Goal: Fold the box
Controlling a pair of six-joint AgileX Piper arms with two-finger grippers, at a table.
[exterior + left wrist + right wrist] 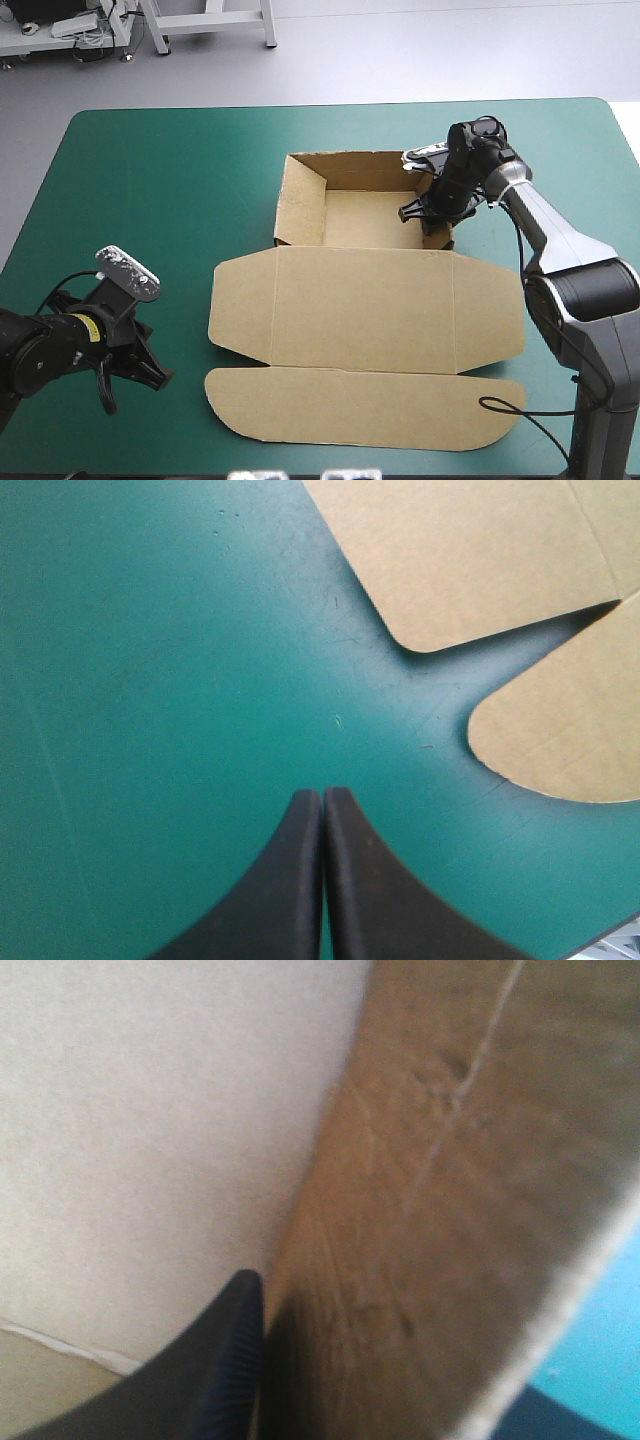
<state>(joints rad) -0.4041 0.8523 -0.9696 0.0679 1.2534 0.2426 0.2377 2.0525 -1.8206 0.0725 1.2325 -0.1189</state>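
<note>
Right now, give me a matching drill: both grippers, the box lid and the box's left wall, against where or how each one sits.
Things:
1. left gripper
2. right gripper
3. box lid
4. box's left wall

States:
A. standing upright
B. at the box's right wall, jaws on it
C. lying flat, open
D. jaws shut, empty, over bare teal-green cover

Pairs: 1-D, 2-B, 3-C, 4-A

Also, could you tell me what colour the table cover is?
The cover is plain teal-green, seen best in the high view.
</note>
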